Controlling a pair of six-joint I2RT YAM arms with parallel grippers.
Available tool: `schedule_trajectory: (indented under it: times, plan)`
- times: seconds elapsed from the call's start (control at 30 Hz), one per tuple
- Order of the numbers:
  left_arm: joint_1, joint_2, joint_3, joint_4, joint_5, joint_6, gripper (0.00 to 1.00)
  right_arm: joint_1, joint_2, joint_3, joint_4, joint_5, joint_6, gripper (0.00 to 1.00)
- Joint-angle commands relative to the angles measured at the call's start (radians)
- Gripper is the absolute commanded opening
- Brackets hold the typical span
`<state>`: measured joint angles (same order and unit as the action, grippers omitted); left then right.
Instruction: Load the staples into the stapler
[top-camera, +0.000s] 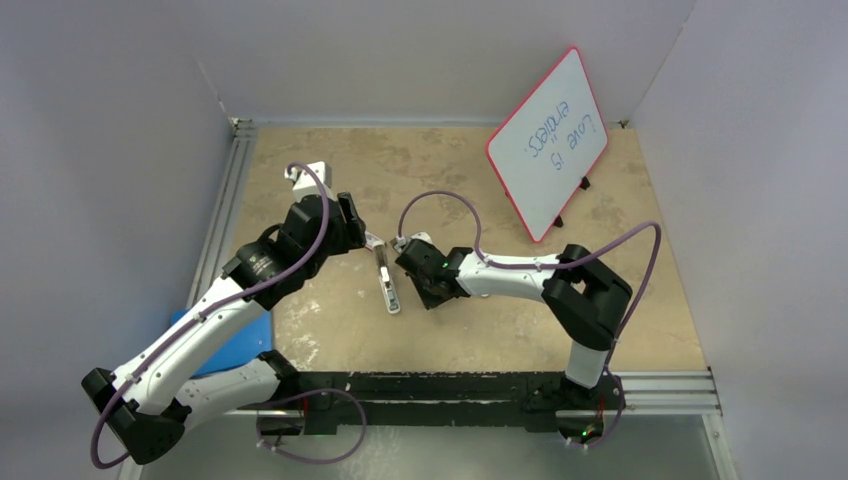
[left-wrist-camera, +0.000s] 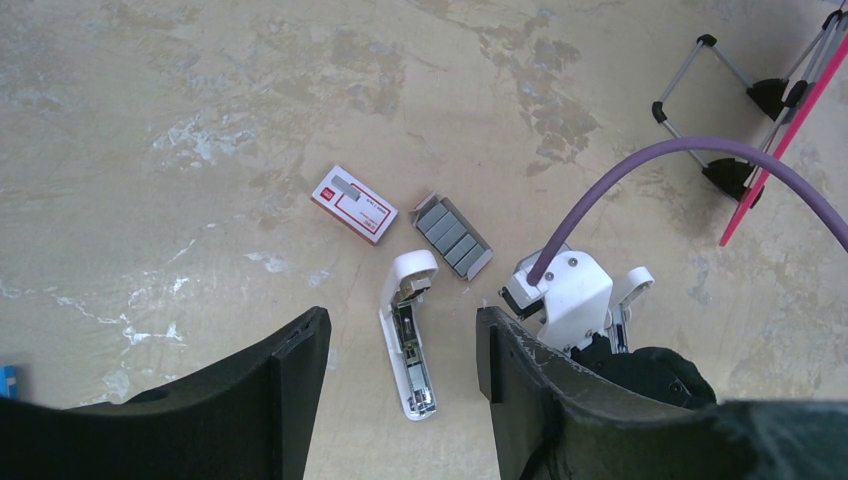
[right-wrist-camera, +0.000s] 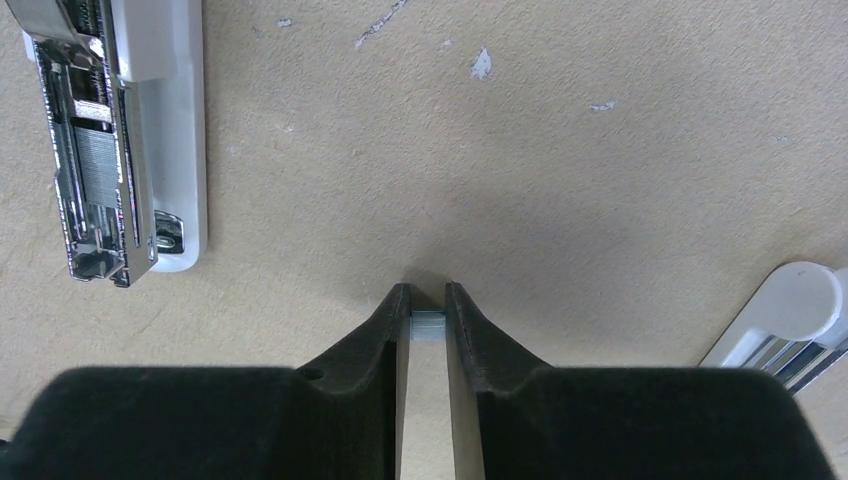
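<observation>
One short strip of staples sits pinched between the tips of the right end effector, whose jaws stand almost closed on it, low over the surface. Whether it is clear of the surface I cannot tell. The stapler lies opened just beside it, its metal channel bared, so the step in hand looks like picking up the refill. The next move likely calls for lifting the strip, turning it in line with the channel and lowering it in squarely. The left end effector hangs about half open and empty above the stapler. Only the left wrist view shows the tray of grey strips and the red-and-white sleeve. Only the right wrist view shows the pinch itself.
</observation>
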<state>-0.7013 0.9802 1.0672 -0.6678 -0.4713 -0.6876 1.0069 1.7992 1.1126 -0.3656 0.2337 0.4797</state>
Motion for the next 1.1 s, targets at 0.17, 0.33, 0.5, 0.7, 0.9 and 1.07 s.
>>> schedule_trajectory:
  times: [0.17, 0.33, 0.5, 0.7, 0.9, 1.07]
  plan:
    - [0.001, -0.003, -0.003, 0.039, 0.004, 0.013, 0.55, 0.001, -0.011, 0.020, -0.036, 0.030, 0.047, 0.33]
    - [0.002, -0.003, -0.003, 0.039, 0.004, 0.013, 0.55, 0.006, -0.017, 0.017, -0.040, 0.019, 0.046, 0.34]
    - [0.001, -0.002, -0.004, 0.040, 0.006, 0.011, 0.55, 0.011, -0.008, 0.018, -0.040, 0.003, 0.050, 0.25]
    - [0.001, -0.003, -0.004, 0.039, 0.004, 0.011, 0.55, 0.014, -0.008, 0.021, -0.052, 0.012, 0.067, 0.29]
    - [0.002, -0.002, -0.004, 0.040, 0.006, 0.011, 0.55, 0.018, -0.020, 0.016, -0.053, -0.002, 0.071, 0.29]
    - [0.001, -0.002, -0.006, 0.039, 0.007, 0.010, 0.55, 0.019, -0.013, 0.013, -0.055, -0.014, 0.069, 0.25]
